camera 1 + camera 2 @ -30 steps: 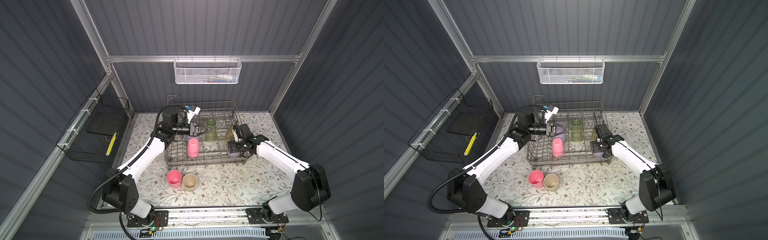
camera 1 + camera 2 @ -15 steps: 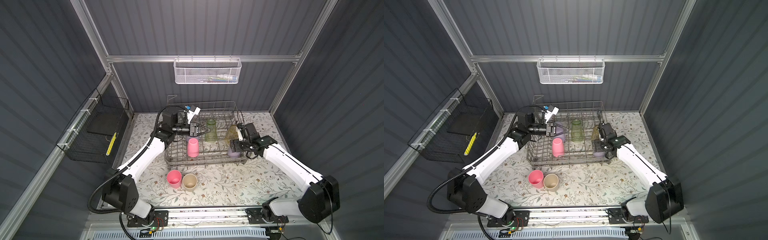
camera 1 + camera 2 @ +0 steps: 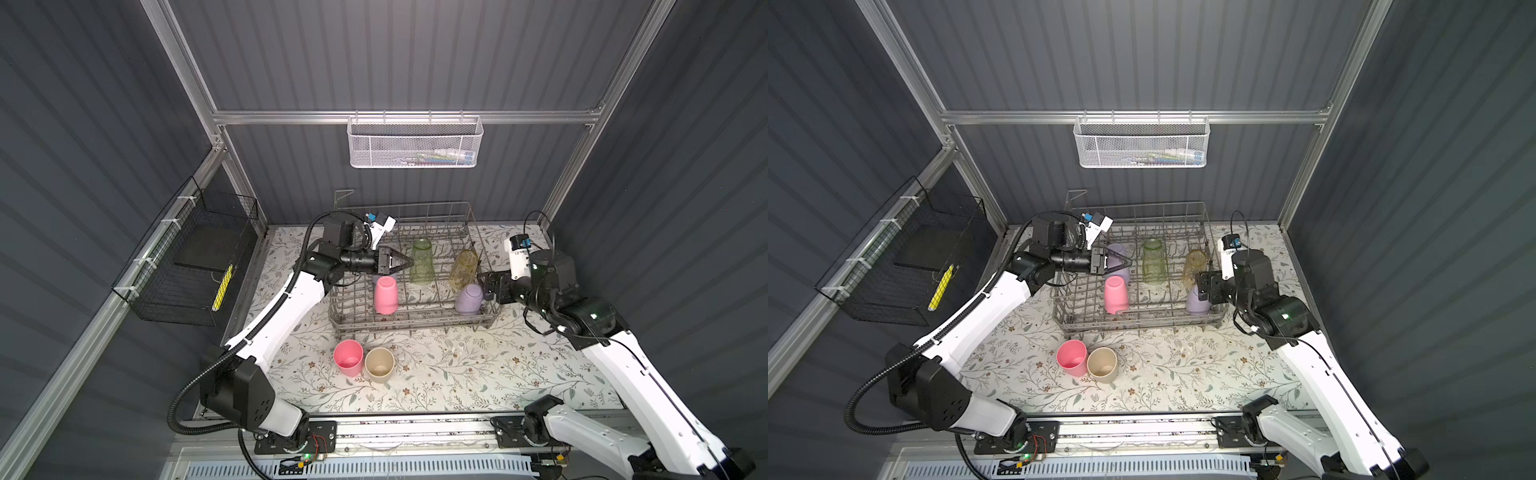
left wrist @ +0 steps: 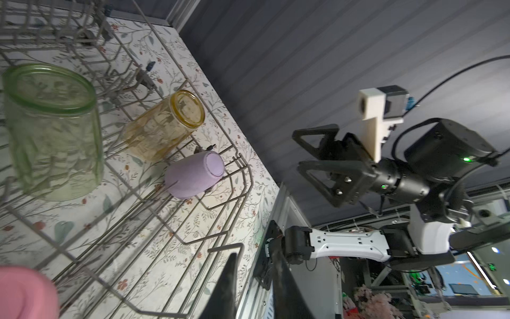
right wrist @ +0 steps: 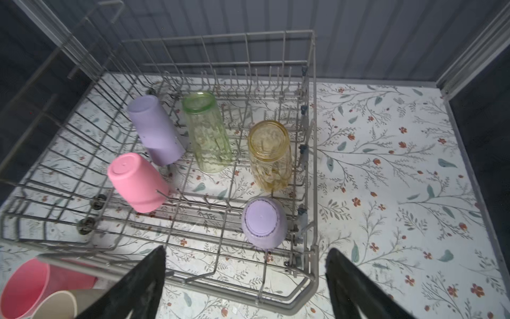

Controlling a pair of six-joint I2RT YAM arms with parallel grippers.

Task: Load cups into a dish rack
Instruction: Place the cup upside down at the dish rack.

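Note:
The grey wire dish rack [image 3: 411,325] [image 3: 1142,323] holds upturned cups: pink [image 3: 385,295], clear green [image 3: 422,262], clear amber [image 3: 463,270], lilac [image 3: 469,298] at its right front corner, and a second lilac one [image 3: 1117,259] [image 5: 154,132] at the left. My left gripper [image 3: 409,264] [image 4: 254,245] hovers over that left lilac cup, its fingers a narrow gap apart and holding nothing. My right gripper [image 3: 484,286] [image 5: 245,250] stands wide open just outside the rack's right side, beside the right lilac cup [image 5: 263,223] and apart from it. A pink cup [image 3: 348,357] and a beige cup [image 3: 379,364] stand upright in front of the rack.
A white mesh basket [image 3: 415,143] hangs on the back wall above the rack. A black wire basket [image 3: 187,266] is fixed to the left wall. The rack's tall grid sides and upright tines [image 5: 248,80] surround the cups. Flowered matting [image 3: 478,374] covers the table.
My right gripper has drawn back to the right, away from the right lilac cup, which stays in the rack, and its jaws have widened a little. The left arm has moved only slightly.

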